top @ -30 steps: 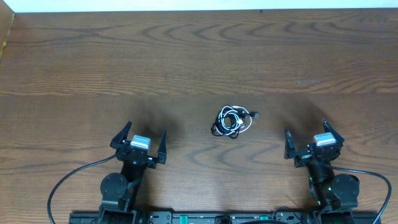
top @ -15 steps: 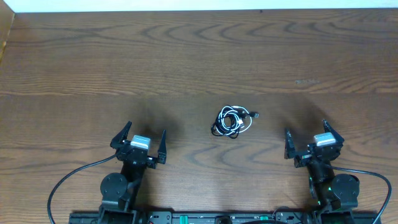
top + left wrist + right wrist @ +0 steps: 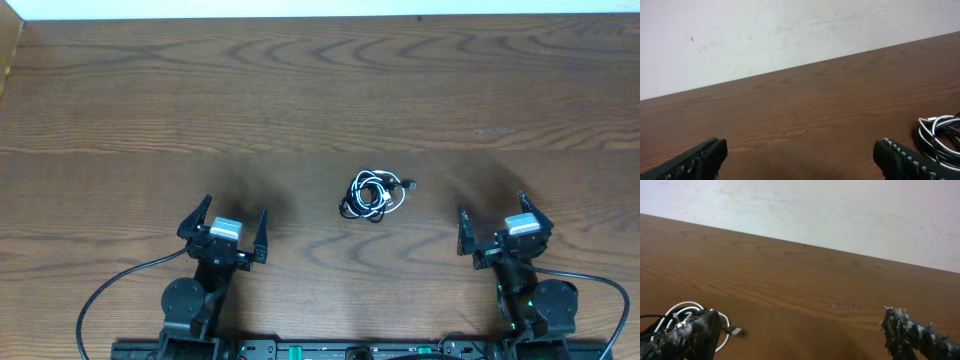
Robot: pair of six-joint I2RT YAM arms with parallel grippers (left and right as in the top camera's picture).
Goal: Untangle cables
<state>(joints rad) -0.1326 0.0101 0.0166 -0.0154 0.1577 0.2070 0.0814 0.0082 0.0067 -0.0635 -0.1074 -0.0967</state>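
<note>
Nothing moved since earlier frames. Cables [image 3: 375, 195], one white and one black, lie in single tangled coil on table [image 3: 300, 90], near centre, between both arms, touched by neither. Left gripper [image 3: 236, 206]: jaws wide apart, empty, near front edge. Right gripper [image 3: 490, 203]: likewise spread, empty.

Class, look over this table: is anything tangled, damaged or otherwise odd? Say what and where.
The cables lie in one tangled white-and-black clump on the table, untouched between the open left gripper and right gripper. The right gripper's fingers look scuffed and flaky.
</note>
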